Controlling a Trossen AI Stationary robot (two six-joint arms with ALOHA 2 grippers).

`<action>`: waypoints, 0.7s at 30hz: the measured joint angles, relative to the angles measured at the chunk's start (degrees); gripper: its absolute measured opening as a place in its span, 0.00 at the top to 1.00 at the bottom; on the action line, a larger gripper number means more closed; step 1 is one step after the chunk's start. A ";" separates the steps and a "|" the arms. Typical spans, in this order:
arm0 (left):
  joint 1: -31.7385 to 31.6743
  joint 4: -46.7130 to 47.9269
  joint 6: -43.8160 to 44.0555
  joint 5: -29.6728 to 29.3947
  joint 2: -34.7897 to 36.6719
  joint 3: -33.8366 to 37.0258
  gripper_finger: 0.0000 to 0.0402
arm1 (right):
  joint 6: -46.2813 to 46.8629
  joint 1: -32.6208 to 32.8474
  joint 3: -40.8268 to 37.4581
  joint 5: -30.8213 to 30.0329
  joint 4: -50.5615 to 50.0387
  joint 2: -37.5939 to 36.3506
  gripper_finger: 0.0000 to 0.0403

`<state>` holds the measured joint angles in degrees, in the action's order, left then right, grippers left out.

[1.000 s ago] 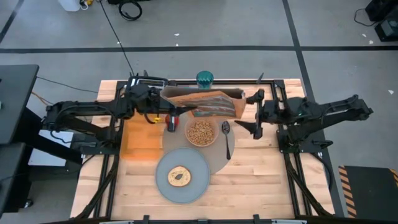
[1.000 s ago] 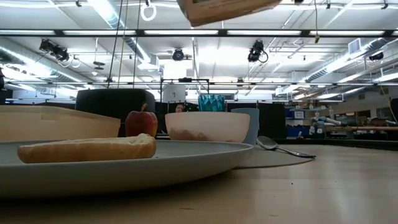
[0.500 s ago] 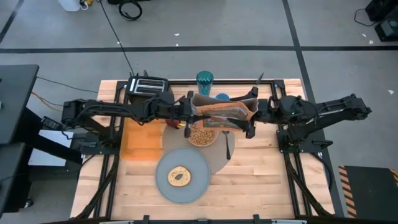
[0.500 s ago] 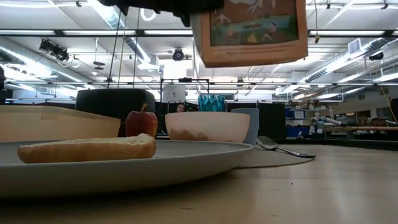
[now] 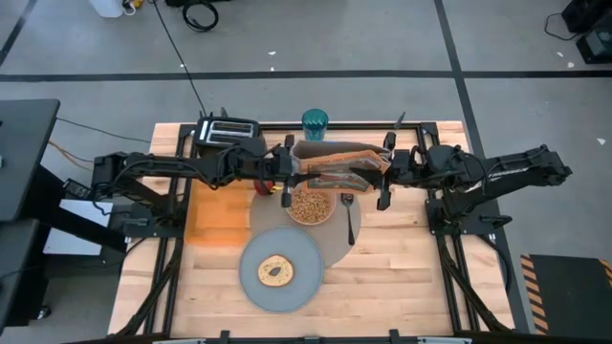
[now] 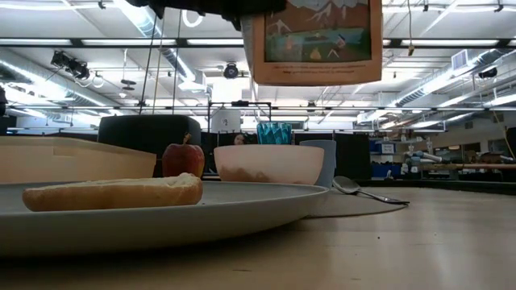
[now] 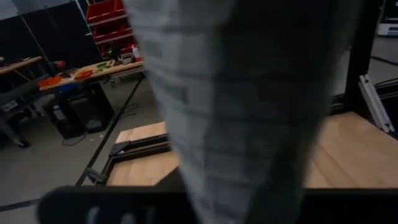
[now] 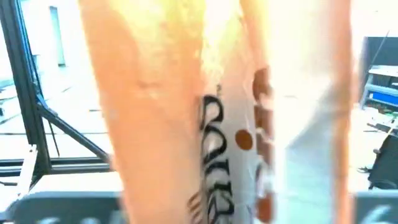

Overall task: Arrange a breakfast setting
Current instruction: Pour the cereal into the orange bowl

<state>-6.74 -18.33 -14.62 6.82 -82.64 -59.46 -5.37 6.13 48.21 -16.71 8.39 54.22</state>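
Observation:
The orange cereal box (image 5: 335, 167) hangs in the air over the pink bowl (image 5: 309, 205), which has cereal in it. In the low view the box (image 6: 314, 40) shows its printed face toward the near edge. My left gripper (image 5: 289, 172) is at its left end and my right gripper (image 5: 382, 172) at its right end, both shut on it. The bowl stands on the grey mat (image 5: 330, 244), with the metal spoon (image 5: 348, 215) to its right. The bagel (image 5: 276, 270) lies on the grey plate (image 5: 296, 285). The red apple (image 6: 184, 159) and the light-blue cup (image 6: 322, 157) stand behind. My left gripper holds the cereal box by its left end (image 5: 298, 167), coming level from the table's left. The box fills its wrist view (image 7: 236, 124) and hides the fingertips. The box hangs clear above the bowl, nearly level. My right gripper holds the box's right end (image 5: 375, 164), coming level from the table's right. A narrow orange side of the box (image 8: 205, 124) fills its wrist view, so the exact place of contact is hidden. The box is lifted clear.
A teal glass (image 5: 315, 120) and a toaster (image 5: 228, 129) stand at the far edge. An orange board (image 5: 215, 215) lies left of the mat. Bare wood is free near the front edge and at the right.
My left gripper has lowered the cereal box a little near the table's middle. The box was tipped and now hangs nearly level over the bowl. My right gripper has gone toward the table's left, up to the box's right end.

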 joint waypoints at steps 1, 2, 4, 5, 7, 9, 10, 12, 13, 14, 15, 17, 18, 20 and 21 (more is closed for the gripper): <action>0.01 -0.06 -0.03 0.27 0.13 0.00 0.88 | 0.04 0.00 0.00 -0.01 -0.06 0.00 0.78; 0.04 -0.14 -0.08 0.48 0.25 -0.04 0.85 | 0.00 -0.02 -0.02 -0.02 -0.11 0.03 0.84; 0.04 -0.38 -0.14 0.66 0.29 -0.11 0.77 | -0.13 0.00 -0.07 0.19 -0.18 0.04 0.94; 0.04 -0.42 -0.14 0.66 0.29 -0.11 0.73 | -0.21 0.00 -0.07 0.24 -0.25 0.06 0.97; -0.03 0.21 -0.62 0.57 0.73 -0.11 0.64 | 0.17 0.00 -0.09 0.22 -0.32 0.12 0.97; -0.18 2.12 -2.49 0.53 2.30 -0.16 0.56 | 0.73 0.00 -0.09 -0.44 -0.61 0.11 0.97; -0.17 4.08 -3.13 0.00 3.65 -0.22 0.52 | 0.72 0.01 -0.12 -1.16 -0.97 -0.01 0.97; -0.17 9.24 -4.44 -2.33 7.05 -0.23 0.46 | 0.72 0.24 -0.20 -3.13 -1.63 -0.67 0.98; -0.17 12.21 -5.28 -3.98 8.97 -0.26 0.44 | 0.72 0.39 -0.20 -4.43 -1.85 -1.28 0.98; -0.20 16.21 -5.66 -5.80 11.05 -0.26 0.42 | 0.72 0.57 -0.20 -5.83 -2.34 -2.00 0.98; -0.22 19.52 -5.88 -7.78 12.93 -0.26 0.41 | 0.66 0.67 -0.20 -7.46 -2.54 -2.73 0.98; -0.20 27.92 -6.03 -11.41 16.78 -0.29 0.39 | -0.40 0.66 -0.20 -11.75 -3.08 -4.35 0.98; -0.17 32.05 -5.60 -13.12 18.50 -0.26 0.39 | -0.95 0.66 -0.20 -14.73 -3.29 -5.14 0.98; -0.17 39.40 -3.39 -14.74 21.65 -0.26 0.39 | -1.94 0.66 -0.20 -22.86 -3.82 -6.54 0.98; -0.17 42.44 -1.61 -14.93 22.98 -0.26 0.39 | -2.23 0.56 -0.20 -27.58 -4.33 -7.06 0.98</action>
<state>-6.92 24.11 -16.23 -8.11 -59.65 -59.72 -7.59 6.69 48.01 -44.29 4.07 47.16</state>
